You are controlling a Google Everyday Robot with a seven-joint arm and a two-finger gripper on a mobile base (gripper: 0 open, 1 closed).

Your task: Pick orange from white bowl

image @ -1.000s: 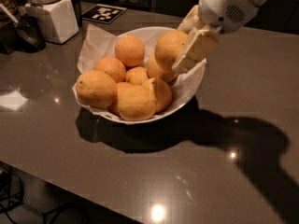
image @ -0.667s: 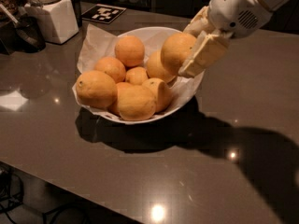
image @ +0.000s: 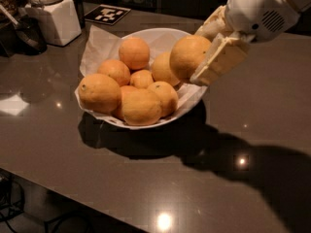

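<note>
Camera view: I log the end effector (image: 200, 57) at the white bowl (image: 160, 31), right edge; fingers (image: 221, 62) clamped on one orange (image: 184, 57), above the remaining oranges (image: 141, 106); bowl on tabletop (image: 73, 154).

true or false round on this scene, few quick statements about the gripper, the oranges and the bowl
1. The gripper is shut on an orange. True.
2. The held orange lies down in the bowl among the others. False: it is held up over the bowl's right rim.
3. The bowl is empty. False: several oranges lie in it on white paper.
4. A white jar stands beyond the bowl, at the upper left of the view. True.
</note>
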